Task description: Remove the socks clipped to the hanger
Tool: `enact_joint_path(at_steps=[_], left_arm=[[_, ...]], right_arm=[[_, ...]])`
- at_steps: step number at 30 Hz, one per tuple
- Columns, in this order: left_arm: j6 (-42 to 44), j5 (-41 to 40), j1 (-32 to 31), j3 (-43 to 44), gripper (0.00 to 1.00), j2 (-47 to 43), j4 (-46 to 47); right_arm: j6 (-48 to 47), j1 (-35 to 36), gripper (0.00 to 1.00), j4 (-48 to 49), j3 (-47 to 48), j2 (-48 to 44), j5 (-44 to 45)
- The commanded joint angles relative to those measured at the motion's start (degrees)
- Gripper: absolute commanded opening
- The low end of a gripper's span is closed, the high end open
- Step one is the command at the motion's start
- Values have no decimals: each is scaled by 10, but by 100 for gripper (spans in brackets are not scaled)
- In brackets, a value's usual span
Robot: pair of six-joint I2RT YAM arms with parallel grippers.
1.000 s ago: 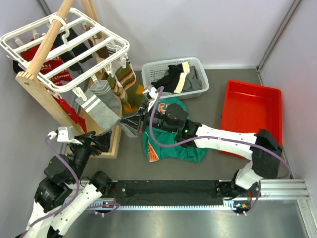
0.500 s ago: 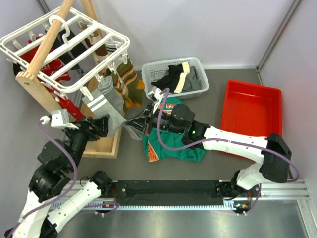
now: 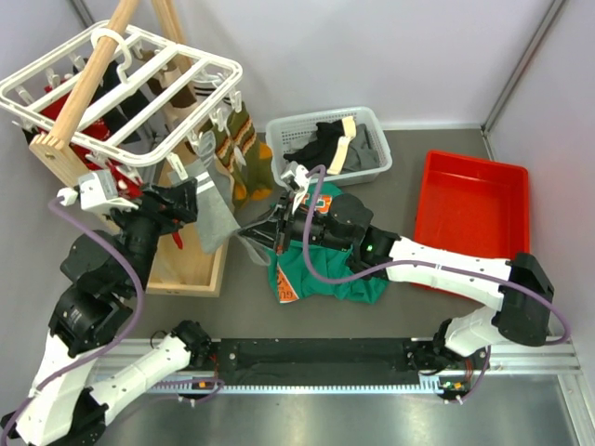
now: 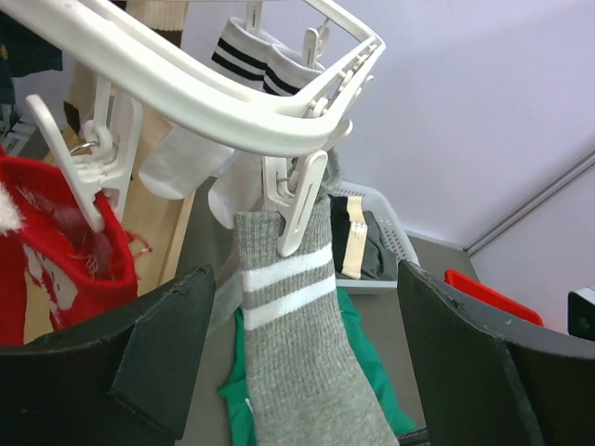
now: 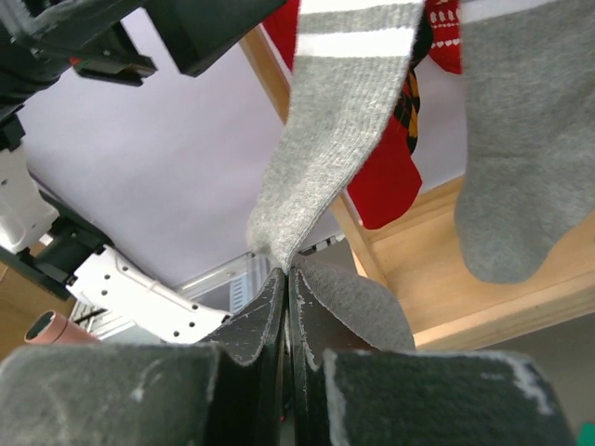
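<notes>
The white hanger hangs from the wooden rack, with socks dangling from its clips. A grey sock with two white bands hangs from a corner clip. My left gripper is open, with both fingers still just short of that sock and its clip and neither touching it. My right gripper is shut on the lower end of the same grey sock, drawing it out taut toward the right. Striped green-brown-orange socks, a red sock and a second grey sock stay clipped.
The pale wooden rack stands at the left with its base frame on the table. A green shirt lies under the right arm. Behind it is a white basket of garments, and a red tray is at the right.
My left arm has risen up and back to the hanger and now points at the grey sock from just short of it. The hanger has turned and tilted. The right gripper keeps its grip and has edged right.
</notes>
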Motion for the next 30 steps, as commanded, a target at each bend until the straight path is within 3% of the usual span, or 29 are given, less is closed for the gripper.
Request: enact_joint_path(at_steps=[1,17,22,30], left_arm=[[-5,12,-1,26,83,27,27],[21,-15,-1,54,84,65,32],[33,53,-1,54,86,44,33],[16,75,-1,41,86,-25,-33]], right_arm=[[5,-7,0,35,-4,-21,-30],[27,-9,0,96,-15,-7,-117],[36,-9,0,97,3,11,-115],[61,-9,0,119,22,26,-108]])
